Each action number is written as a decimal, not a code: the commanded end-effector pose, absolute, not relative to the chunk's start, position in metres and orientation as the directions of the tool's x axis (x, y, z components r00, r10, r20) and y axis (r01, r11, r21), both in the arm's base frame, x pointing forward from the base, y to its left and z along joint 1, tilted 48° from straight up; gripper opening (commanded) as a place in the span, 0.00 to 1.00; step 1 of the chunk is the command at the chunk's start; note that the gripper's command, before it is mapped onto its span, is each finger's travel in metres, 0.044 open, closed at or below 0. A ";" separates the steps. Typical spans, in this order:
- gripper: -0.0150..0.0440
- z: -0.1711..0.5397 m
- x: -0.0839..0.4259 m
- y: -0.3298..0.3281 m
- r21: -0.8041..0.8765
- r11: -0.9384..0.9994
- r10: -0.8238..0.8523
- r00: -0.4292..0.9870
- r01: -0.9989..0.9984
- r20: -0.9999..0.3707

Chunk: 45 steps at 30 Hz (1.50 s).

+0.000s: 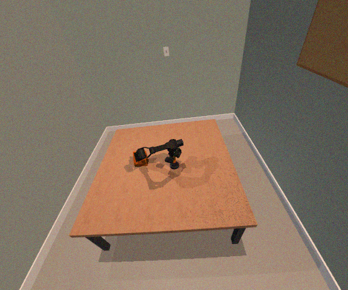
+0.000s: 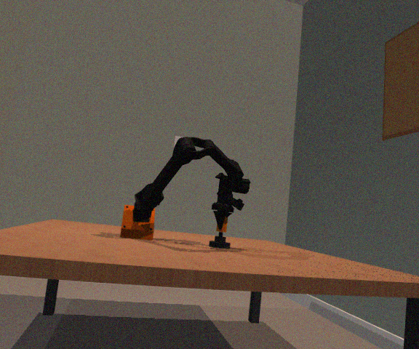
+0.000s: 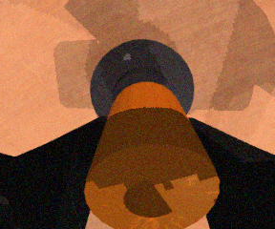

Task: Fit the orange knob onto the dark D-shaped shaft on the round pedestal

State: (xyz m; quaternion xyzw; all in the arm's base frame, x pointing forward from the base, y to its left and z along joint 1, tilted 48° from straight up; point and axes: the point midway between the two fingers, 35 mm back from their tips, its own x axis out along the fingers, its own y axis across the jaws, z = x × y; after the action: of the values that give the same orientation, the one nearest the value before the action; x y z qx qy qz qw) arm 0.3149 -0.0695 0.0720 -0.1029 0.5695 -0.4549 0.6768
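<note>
The orange knob (image 1: 174, 160) (image 2: 223, 224) (image 3: 147, 131) is upright between the fingers of my gripper (image 1: 174, 158) (image 2: 221, 228) (image 3: 147, 125), which is shut on it. The round dark pedestal (image 1: 174, 166) (image 2: 219, 244) (image 3: 178, 72) stands on the table directly below. In the exterior view a short length of dark shaft (image 2: 220, 234) shows between the knob's lower end and the pedestal's raised middle, so the knob is at or just above the shaft's top. Whether they touch, I cannot tell. The wrist view shows the hole in the knob's top; the knob hides the shaft there.
The wooden table (image 1: 155, 209) (image 2: 89, 251) (image 3: 23, 62) carries everything. The arm's orange base (image 1: 140, 162) (image 2: 137, 230) stands left of the pedestal in the top and exterior views. Shadows of the arm fall around the pedestal.
</note>
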 end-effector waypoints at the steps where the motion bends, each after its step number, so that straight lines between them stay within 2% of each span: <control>1: 0.25 0.072 0.317 -0.068 -0.623 0.529 -0.734 -0.058 0.576 -0.677; 33: 0.25 0.058 0.313 -0.082 -0.621 0.526 -0.731 -0.064 0.582 -0.679; 45: 0.79 0.058 0.313 -0.082 -0.621 0.526 -0.731 -0.064 0.582 -0.679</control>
State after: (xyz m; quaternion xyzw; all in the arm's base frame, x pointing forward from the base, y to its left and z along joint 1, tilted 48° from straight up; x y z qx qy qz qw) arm 0.3133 -0.0829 0.0579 -0.0687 0.5478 -0.4820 0.6803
